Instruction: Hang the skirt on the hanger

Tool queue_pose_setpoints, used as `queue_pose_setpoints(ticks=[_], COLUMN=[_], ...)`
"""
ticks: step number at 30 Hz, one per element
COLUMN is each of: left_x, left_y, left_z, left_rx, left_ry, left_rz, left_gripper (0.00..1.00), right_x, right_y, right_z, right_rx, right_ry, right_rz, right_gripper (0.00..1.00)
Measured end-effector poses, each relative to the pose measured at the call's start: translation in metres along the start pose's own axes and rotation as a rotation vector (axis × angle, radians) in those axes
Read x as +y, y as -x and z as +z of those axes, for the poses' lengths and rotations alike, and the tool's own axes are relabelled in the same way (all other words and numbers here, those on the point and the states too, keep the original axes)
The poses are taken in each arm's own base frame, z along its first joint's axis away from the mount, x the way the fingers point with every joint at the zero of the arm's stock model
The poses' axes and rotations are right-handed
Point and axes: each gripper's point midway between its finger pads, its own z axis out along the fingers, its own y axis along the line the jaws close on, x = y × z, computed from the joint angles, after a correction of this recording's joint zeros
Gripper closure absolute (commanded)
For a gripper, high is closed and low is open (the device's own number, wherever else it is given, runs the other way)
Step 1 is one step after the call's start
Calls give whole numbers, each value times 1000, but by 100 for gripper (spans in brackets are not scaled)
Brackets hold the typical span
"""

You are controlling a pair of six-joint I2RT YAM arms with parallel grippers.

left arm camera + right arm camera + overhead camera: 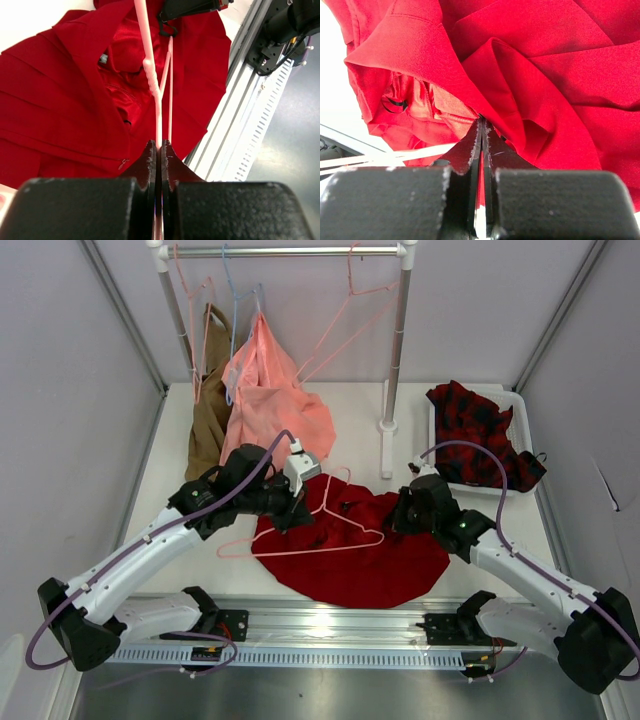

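Two-arm scene, top and wrist views. The skirt [370, 555] lay spread on the table [180, 550] between the two arms, close to the near rail [320, 625] and in front of the rack [397, 350]. Its upper edge was bunched into folds. The hanger [335, 546] was held above the skirt's upper left part, and its left corner reached past the cloth over the bare table. The left gripper [299, 506] stood at the skirt's upper left edge. In its wrist view the fingers were pressed almost together, with one pale-pink wire of the hanger pinched between the tips, just short of the twisted neck. The right gripper [402, 512] stood at the skirt's upper right edge. In its wrist view the jaws were fully closed, a fold of red cloth met the tips, and a sliver of red showed in the slit between them, so it held the skirt. A pale wire crossed the lower left of that view, apart from the fingers. On the rack hung a salmon garment [268, 400], a brown garment [208, 420] and a blue hanger [238, 320]. A checked garment [480, 435] lay in a white bin [435, 455] to the right.
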Motion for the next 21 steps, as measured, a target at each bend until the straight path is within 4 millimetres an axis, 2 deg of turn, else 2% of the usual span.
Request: queue_pose_setpoints(ticks=[21], left_x=[6], left_y=[15], left_z=[8], left_rx=[-50], left_ry=[17], left_rz=[11], left_gripper=[100], right_x=[3], right_y=[-3], right_z=[-4], right_rx=[23], right_ry=[44], right_rz=[-1], right_gripper=[100])
